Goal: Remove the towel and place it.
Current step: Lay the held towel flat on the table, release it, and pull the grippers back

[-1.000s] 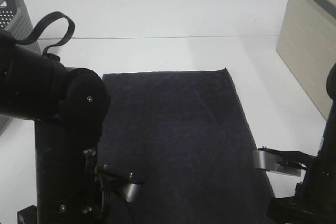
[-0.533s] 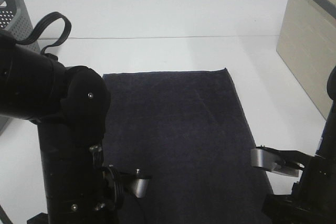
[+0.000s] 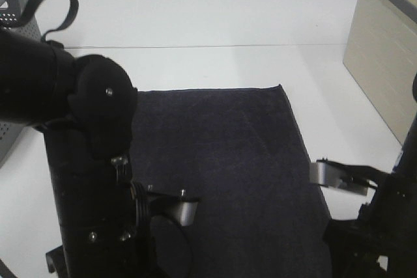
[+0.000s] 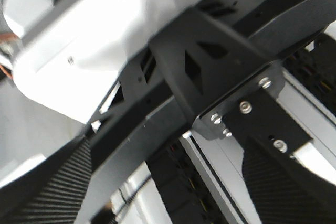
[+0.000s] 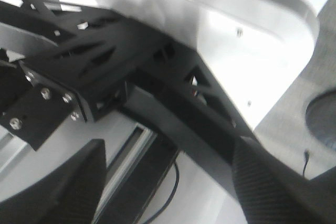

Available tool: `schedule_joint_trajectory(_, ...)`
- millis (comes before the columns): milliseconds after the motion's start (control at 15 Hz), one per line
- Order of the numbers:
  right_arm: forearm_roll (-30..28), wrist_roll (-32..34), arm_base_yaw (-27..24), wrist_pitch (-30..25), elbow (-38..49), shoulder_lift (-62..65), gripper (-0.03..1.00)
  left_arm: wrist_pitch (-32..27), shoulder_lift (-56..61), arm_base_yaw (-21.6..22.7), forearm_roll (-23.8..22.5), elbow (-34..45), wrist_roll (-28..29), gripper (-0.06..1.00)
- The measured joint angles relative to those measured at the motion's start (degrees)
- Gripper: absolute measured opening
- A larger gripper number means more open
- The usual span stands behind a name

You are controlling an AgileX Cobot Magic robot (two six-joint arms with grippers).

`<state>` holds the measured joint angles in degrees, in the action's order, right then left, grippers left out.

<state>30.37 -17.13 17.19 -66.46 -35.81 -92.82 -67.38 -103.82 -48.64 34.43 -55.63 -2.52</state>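
Seen from above, the left arm (image 3: pixel 85 161) is reaching further over the towel (image 3: pixel 228 161) than a second ago. The dark, nappy rectangle is lying flat on the white table (image 3: pixel 195 63), between both jaws.

In the left wrist view, the left gripper (image 4: pixel 168 156) is gaping wide and gripping nothing. Only a metal frame (image 4: pixel 210 72) is showing beyond the jaws, no towel.

In the right wrist view, the right gripper (image 5: pixel 168 150) is doing likewise.

- One towel (image 3: pixel 228 161) is lying flat.
- One white table (image 3: pixel 195 63) is carrying it.
- Two black arms are reaching in: the left arm (image 3: pixel 85 161) and the right arm (image 3: pixel 391 226).
- Two silver brackets are catching the light: the left bracket (image 3: pixel 184 211) and the right bracket (image 3: pixel 333 177).
- One grey perforated basket (image 3: pixel 12 3) is standing at the far left corner.
- One beige cabinet (image 3: pixel 384 43) is standing at the right edge.
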Motion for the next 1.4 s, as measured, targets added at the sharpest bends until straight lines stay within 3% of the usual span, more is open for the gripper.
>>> schedule_joint_trajectory(133, -3.0, 2.2, 0.0, -0.1, -5.2, 4.7, 0.68, -0.2, 2.8, 0.7, -4.2, -3.3, 1.3, 0.75)
schedule_joint_trajectory(333, -12.3, 8.5, 0.0, -1.0, -14.0, 9.9, 0.68, -0.8, 3.8, 5.2, -12.3, -8.2, 4.2, 0.75)
schedule_joint_trajectory(600, -19.8, 14.0, 0.0, -2.8, -19.8, 13.1, 0.79, 0.1, 3.8, 10.2, -18.7, -13.2, 5.6, 0.75)
schedule_joint_trajectory(800, -21.4, 17.8, 0.0, -2.3, -20.2, 13.8, 0.81, 2.0, 3.8, 16.1, -19.5, -17.4, 5.7, 0.75)
schedule_joint_trajectory(933, -22.1, 17.1, -0.6, 2.2, -22.2, 13.4, 0.81, 3.4, 3.8, 21.7, -19.7, -19.8, 5.0, 0.75)
schedule_joint_trajectory(1133, -21.3, 13.1, -5.6, 2.8, -33.3, 6.0, 0.80, 4.1, 3.8, 30.9, -19.7, -21.0, 1.8, 0.75)
schedule_joint_trajectory(1400, -19.7, 9.1, -8.9, 1.1, -48.9, -8.0, 0.80, 10.9, 3.2, 37.6, -18.7, -21.0, -3.0, 0.75)
